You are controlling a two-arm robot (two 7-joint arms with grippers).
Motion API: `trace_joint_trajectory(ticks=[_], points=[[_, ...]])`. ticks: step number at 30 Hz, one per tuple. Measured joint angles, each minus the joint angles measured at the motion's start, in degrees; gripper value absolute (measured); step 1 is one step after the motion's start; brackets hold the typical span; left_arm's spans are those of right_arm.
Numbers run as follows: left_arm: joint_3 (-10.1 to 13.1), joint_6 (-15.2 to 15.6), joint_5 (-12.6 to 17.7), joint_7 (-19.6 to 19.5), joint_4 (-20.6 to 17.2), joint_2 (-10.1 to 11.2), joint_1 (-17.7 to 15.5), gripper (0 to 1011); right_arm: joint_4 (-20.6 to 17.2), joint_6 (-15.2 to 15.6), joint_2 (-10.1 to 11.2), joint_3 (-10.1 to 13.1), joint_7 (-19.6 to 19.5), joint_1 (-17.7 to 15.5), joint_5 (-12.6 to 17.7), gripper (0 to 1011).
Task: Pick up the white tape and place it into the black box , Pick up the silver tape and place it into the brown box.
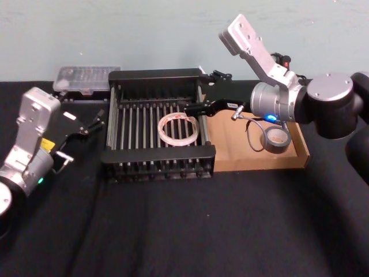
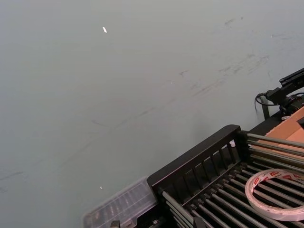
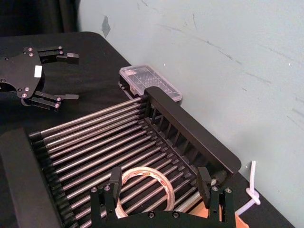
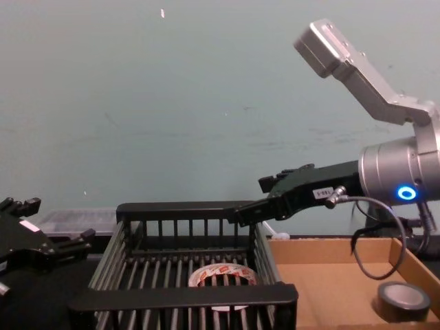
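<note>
Hovering over the right-hand rim of the black box (image 1: pixel 158 154), the right tool (image 1: pixel 199 95) reaches in from the robot's right with its jaws apart and nothing between them. In the right wrist view its two fingers (image 3: pixel 114 183) stand wide, one to each side, with the slatted bottom of the crate below them. From the chest view the tool sits level with the top rail at the crate's back right corner, above the line where the crate meets the brown box (image 1: pixel 242 153).

Just under and a little ahead of that tool, the white tape (image 1: pixel 162 131) lies flat on the bars inside the black box, toward its right half, red print showing on its inner core. The silver tape (image 1: pixel 275 148) lies flat on the floor of the brown box, close to the tray's right wall and under the right arm's wrist. A thin cable loop (image 1: pixel 251 133) hangs from that wrist just beside the roll.

The two boxes stand side by side on the black desk (image 1: pixel 173 231), touching, the crate on the left. The left tool (image 1: pixel 95 122) is parked left of the crate, jaws apart and empty, pointing toward the crate's left wall. A clear plastic case (image 1: pixel 86 78) lies behind it at the crate's back left corner, against the pale wall.
</note>
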Motion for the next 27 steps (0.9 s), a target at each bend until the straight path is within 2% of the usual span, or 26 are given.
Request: trace_joint_trajectory(ticks=[3, 9, 13, 15, 19, 20, 27], points=[[0.0, 0.0, 0.0, 0.0, 0.0, 0.0, 0.0, 1001, -1.0, -0.3, 0.4, 0.6, -0.6, -0.8, 0.2, 1002], [0.0, 0.0, 0.0, 0.0, 0.0, 0.0, 0.0, 1001, -5.5, -2.3, 1.6, 3.6, -5.6, -4.4, 0.2, 1002], [0.0, 0.0, 0.0, 0.0, 0.0, 0.0, 0.0, 1001, -9.3, -4.4, 2.7, 6.1, -10.0, -8.1, -0.8, 1002], [0.0, 0.0, 0.0, 0.0, 0.0, 0.0, 0.0, 1001, -12.0, -6.2, 3.6, 8.1, -13.0, -11.0, -1.6, 1002], [0.0, 0.0, 0.0, 0.0, 0.0, 0.0, 0.0, 1001, -14.6, -8.4, 4.6, 10.0, -16.0, -14.4, -2.7, 1003], [0.0, 0.0, 0.0, 0.0, 0.0, 0.0, 0.0, 1001, -15.7, -9.4, 5.0, 10.9, -17.2, -16.1, -3.1, 1002], [0.0, 0.0, 0.0, 0.0, 0.0, 0.0, 0.0, 1001, -18.7, -12.0, 6.8, 13.7, -19.6, -22.7, -4.0, 1003]])
